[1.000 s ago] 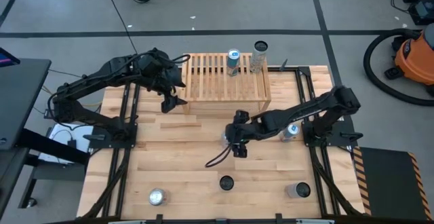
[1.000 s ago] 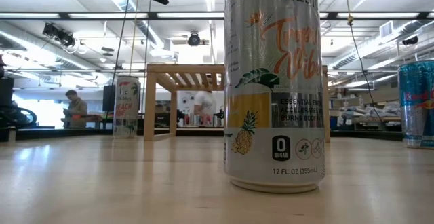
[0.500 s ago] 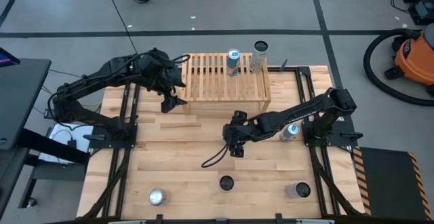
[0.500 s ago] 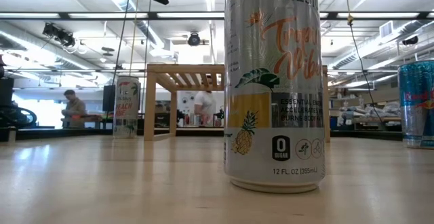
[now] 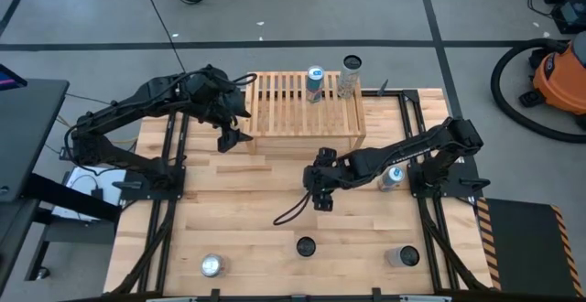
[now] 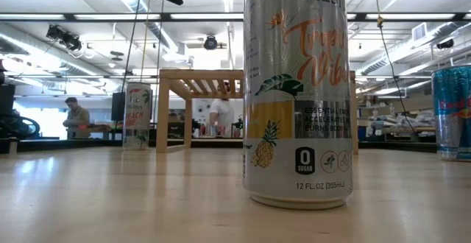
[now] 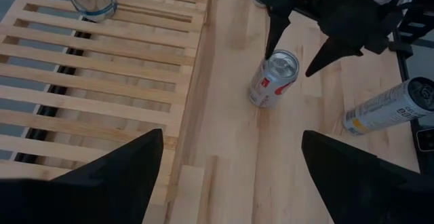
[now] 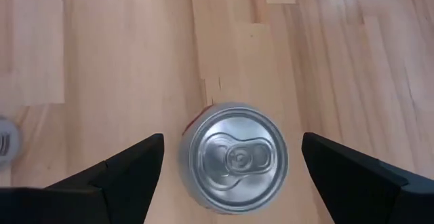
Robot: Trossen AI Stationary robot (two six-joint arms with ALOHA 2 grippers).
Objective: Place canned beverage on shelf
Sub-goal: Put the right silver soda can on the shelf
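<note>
Shelf (image 5: pixel 307 113): slatted wooden rack set at the far side of the table (image 5: pixel 238 220), with a can and a clear tumbler (image 5: pixel 316 84) stood on its slats near the far right corner. Right gripper (image 5: pixel 318 190): held above an upright silver-topped can (image 8: pixel 234 157) on the table in front of the shelf, fingers spread wide to either side of it, nothing grasped. Left gripper (image 5: pixel 229 137): hung beside the shelf's left end, fingers apart and empty; further cans are stood along the near edge (image 5: pixel 305 246).
</note>
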